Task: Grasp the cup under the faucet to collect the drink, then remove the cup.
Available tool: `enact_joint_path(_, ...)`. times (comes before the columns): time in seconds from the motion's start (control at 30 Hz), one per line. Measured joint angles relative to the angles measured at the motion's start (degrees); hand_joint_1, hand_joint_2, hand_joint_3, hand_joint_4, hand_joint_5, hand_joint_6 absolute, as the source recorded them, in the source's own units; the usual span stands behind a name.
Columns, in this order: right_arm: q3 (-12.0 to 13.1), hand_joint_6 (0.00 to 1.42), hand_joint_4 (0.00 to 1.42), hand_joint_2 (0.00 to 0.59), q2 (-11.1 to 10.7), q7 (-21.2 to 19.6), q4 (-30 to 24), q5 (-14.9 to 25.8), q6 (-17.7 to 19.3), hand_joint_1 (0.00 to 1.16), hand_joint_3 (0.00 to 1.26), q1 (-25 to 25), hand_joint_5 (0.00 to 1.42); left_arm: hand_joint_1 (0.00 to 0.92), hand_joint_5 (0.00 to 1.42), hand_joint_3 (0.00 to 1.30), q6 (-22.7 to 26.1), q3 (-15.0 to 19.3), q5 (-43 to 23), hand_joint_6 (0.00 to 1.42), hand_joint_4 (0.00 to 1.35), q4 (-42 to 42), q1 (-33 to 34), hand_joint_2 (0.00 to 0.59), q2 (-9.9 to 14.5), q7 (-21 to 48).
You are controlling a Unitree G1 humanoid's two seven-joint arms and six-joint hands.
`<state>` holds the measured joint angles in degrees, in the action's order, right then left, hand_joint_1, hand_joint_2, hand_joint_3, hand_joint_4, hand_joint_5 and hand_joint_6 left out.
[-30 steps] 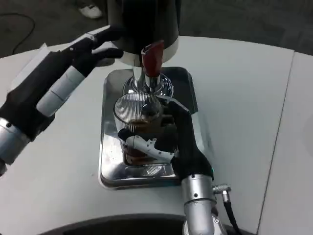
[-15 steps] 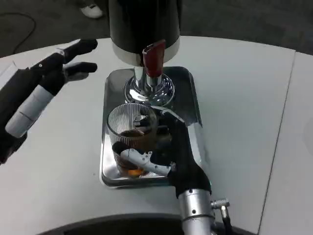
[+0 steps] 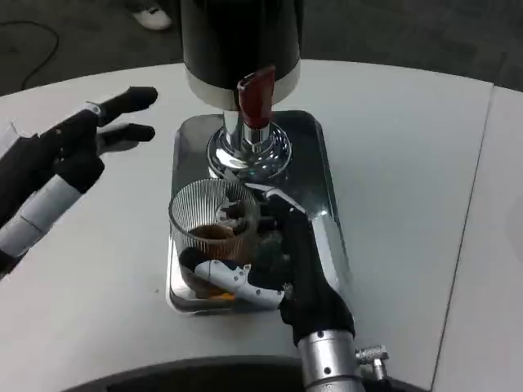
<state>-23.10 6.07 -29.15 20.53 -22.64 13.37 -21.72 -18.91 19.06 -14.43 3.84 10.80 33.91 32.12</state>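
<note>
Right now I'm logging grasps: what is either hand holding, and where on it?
The right hand grips the ribbed glass cup around its lower side wall. The left hand holds nothing, fingers spread.

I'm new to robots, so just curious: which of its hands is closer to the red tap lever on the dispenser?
The right. The right hand grips the glass cup above the tray, just below the red lever. The left hand hovers with spread fingers over the table, well off to the lever's side.
</note>
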Motion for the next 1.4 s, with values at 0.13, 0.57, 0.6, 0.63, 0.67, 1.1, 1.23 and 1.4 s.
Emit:
enact_joint_path(0.13,-0.08,0.86,0.79,0.136,-0.85,1.99,-4.24,-0.59,-0.75,0.89,0.72,1.70,0.94,0.000,0.23,0.22,-5.87,0.65,1.83,0.18,0.13,-0.26,-1.68,0.071,1.19,0.71)
enact_joint_path(0.57,0.08,0.89,0.79,0.129,-2.59,8.25,-16.64,-0.84,-3.85,0.89,0.72,7.55,0.95,0.000,0.23,0.22,-18.80,2.18,4.02,0.18,0.15,-4.28,-4.44,0.077,4.09,1.11)
enact_joint_path(0.6,0.20,0.89,0.79,0.130,-2.69,8.79,-17.69,-0.84,-4.29,0.89,0.72,8.14,0.95,0.000,0.23,0.22,-19.43,2.15,4.11,0.18,0.15,-4.27,-4.64,0.077,4.13,1.11)
enact_joint_path(0.63,0.28,0.89,0.79,0.131,-2.81,9.23,-18.62,-0.84,-4.52,0.89,0.72,8.88,0.95,0.000,0.23,0.22,-19.94,2.14,4.25,0.18,0.15,-4.27,-4.83,0.077,4.16,1.11)
enact_joint_path(0.67,0.32,0.89,0.79,0.130,-2.87,9.73,-19.57,-0.85,-4.94,0.89,0.72,9.57,0.95,0.000,0.23,0.22,-20.62,2.15,4.70,0.18,0.15,-4.21,-5.18,0.077,4.27,1.10)
enact_joint_path(1.1,1.90,0.91,0.80,0.128,-4.06,15.72,-32.19,-1.11,-8.44,0.89,0.72,16.52,0.97,0.000,0.14,0.21,-35.06,2.84,7.50,0.10,0.05,-4.10,-11.02,0.081,5.54,1.09)
enact_joint_path(1.23,2.79,0.91,0.80,0.130,-4.81,18.08,-36.48,-1.07,-9.34,0.89,0.72,18.97,0.98,0.000,0.13,0.20,-38.16,2.62,7.47,0.08,0.04,-4.15,-12.51,0.082,6.16,1.10)
enact_joint_path(1.4,5.05,0.92,0.80,0.130,-7.41,21.95,-43.18,-0.55,-10.34,0.89,0.72,23.69,0.98,0.000,0.12,0.20,-41.46,0.94,7.47,0.08,0.04,-2.01,-14.21,0.085,6.86,1.10)
